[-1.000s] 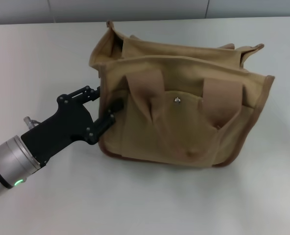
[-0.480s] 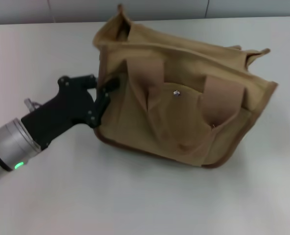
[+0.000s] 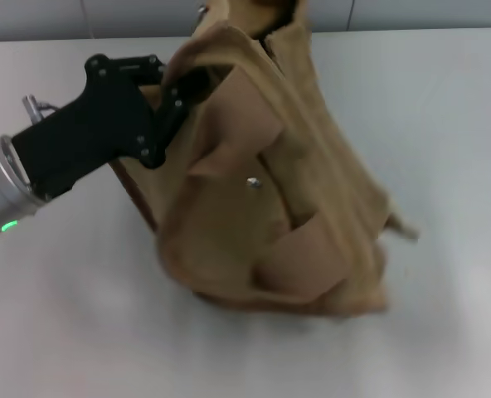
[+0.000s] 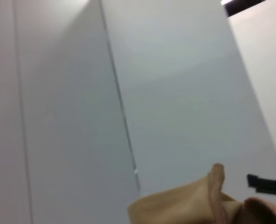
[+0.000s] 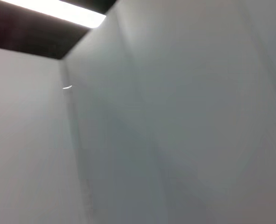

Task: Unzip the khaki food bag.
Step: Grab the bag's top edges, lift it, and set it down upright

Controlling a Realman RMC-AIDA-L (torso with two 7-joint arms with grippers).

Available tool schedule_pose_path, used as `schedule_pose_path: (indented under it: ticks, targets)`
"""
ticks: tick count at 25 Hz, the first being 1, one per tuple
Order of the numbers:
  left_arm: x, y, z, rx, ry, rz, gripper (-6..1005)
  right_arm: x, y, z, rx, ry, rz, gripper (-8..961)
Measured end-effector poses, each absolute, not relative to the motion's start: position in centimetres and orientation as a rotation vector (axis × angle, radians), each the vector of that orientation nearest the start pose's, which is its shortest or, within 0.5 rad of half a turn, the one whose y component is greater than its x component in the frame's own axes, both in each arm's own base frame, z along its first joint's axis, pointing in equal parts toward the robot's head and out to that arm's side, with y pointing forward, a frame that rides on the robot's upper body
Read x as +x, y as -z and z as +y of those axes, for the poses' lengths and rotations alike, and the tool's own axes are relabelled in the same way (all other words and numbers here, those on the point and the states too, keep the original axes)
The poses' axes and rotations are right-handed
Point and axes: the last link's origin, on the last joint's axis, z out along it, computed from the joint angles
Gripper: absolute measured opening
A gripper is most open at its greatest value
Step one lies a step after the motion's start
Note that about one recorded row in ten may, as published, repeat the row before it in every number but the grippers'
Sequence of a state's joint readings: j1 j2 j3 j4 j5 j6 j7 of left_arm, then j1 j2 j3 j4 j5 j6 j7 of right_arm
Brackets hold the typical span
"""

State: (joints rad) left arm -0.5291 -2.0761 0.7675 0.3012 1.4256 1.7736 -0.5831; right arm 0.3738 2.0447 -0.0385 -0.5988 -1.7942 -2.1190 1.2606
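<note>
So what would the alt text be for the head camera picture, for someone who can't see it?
A black left gripper clamps the upper edge of a khaki food bag and holds that end lifted, so the soft bag hangs tilted and crumpled over a white table. A metal snap shows on its front; the right arm is out of view.

Left arm: silver-grey cylindrical wrist section, ribbed with darker rings, small green indicator light glowing on its underside. Forward of that, a matte black angular housing tapering into the left hand [image 3: 172, 98]. Black linkage bars with round silver screw heads at the pivots. Short metal stub, connector-like, protrudes from the top of the housing near the wrist. Right arm seen only in part, at the right edge of the left wrist view.
</note>
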Motion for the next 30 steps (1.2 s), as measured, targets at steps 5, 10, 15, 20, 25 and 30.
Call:
schedule_pose_path:
  ticks: [5,10,15,20,25,30]
  targets:
    - [-21.7,0.3,31.0,-2.299,1.281,0.163,55,25.5,-8.2,27.2,-2.418,-1.41,0.301,787]
    - [-21.5,0.7,31.0,-2.313,1.279,0.171,55,23.2,-4.9,29.4,-2.594,-1.347,0.314,787]
    - [-21.4,0.7,31.1,-2.318,1.278,0.183,55,22.4,-3.2,31.0,-2.619,-1.299,0.35,786]
    - [-21.0,0.9,31.1,-2.341,1.282,0.208,55,21.6,-2.2,32.0,-2.668,-1.229,0.34,786]
    - [-20.7,1.0,31.2,-2.345,1.287,0.221,55,21.1,-1.1,32.1,-2.739,-1.163,0.288,742]
    - [-20.6,1.0,31.3,-2.345,1.287,0.221,55,21.4,-0.7,31.8,-2.714,-1.163,0.236,631]
